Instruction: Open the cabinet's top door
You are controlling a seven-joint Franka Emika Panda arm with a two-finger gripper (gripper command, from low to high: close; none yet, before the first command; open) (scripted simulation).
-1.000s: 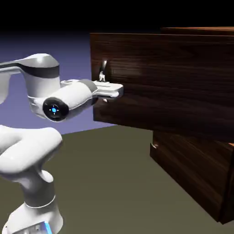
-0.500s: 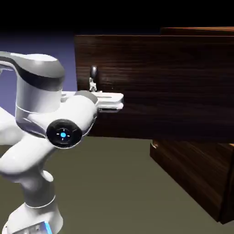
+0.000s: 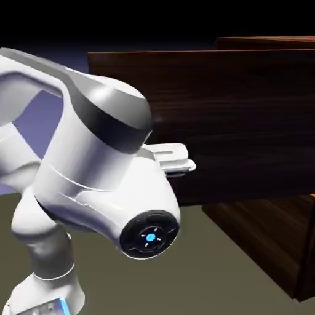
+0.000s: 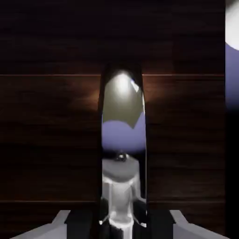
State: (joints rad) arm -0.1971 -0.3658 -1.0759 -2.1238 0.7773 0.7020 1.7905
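The cabinet (image 3: 271, 240) is dark walnut wood at the exterior view's right. Its top door (image 3: 246, 123) stands pulled far out toward the left, well past the lower body. In the exterior view my own arm (image 3: 104, 172) hides the handle and the fingers; only the white hand (image 3: 175, 159) shows against the door. In the hand view the curved silver handle (image 4: 122, 116) stands upright and large against the dark door front (image 4: 46, 116). My gripper (image 4: 122, 226) is shut on it, with grey finger parts (image 4: 63, 220) showing at the bottom edge.
The matching lower panel stays flush with the cabinet body under the pulled-out top door. The olive table surface (image 3: 203, 277) lies in front of it. My bulky elbow link fills the left and middle of the exterior view. A strip of blue backdrop (image 4: 232, 70) shows at the hand view's right edge.
The top door has slid further out to the exterior view's left. My arm has folded back with it, and the elbow now covers the handle and fingers.
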